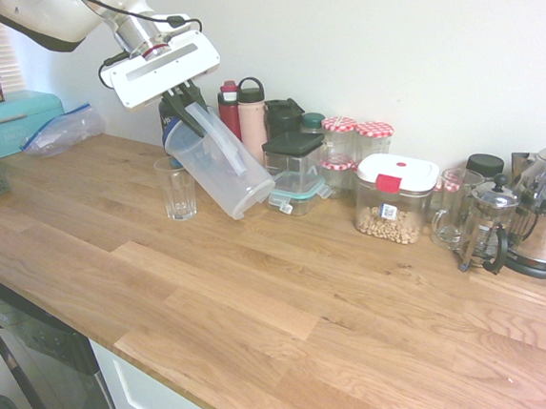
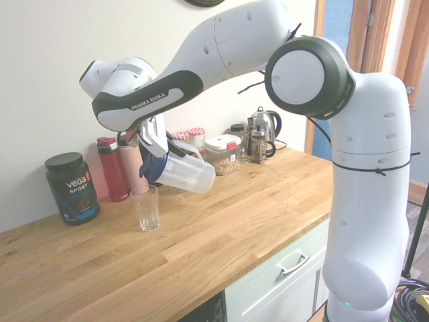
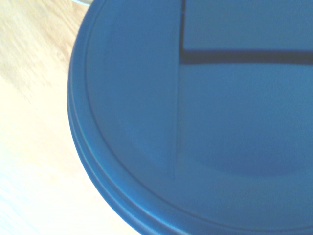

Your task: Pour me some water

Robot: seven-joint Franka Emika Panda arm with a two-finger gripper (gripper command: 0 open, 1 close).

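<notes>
I'm gripping the clear pitcher by its handle with my pincer, tilting its blue lid toward the glass, presumably so the spout can pour. The glass is standing upright on the worktop, toward its wall-side edge. The water (too faint for me to make out) is presumably sitting inside the pitcher or glass.

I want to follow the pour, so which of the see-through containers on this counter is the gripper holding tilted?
The tall pitcher with the blue lid; the others stand upright on the counter.
</notes>
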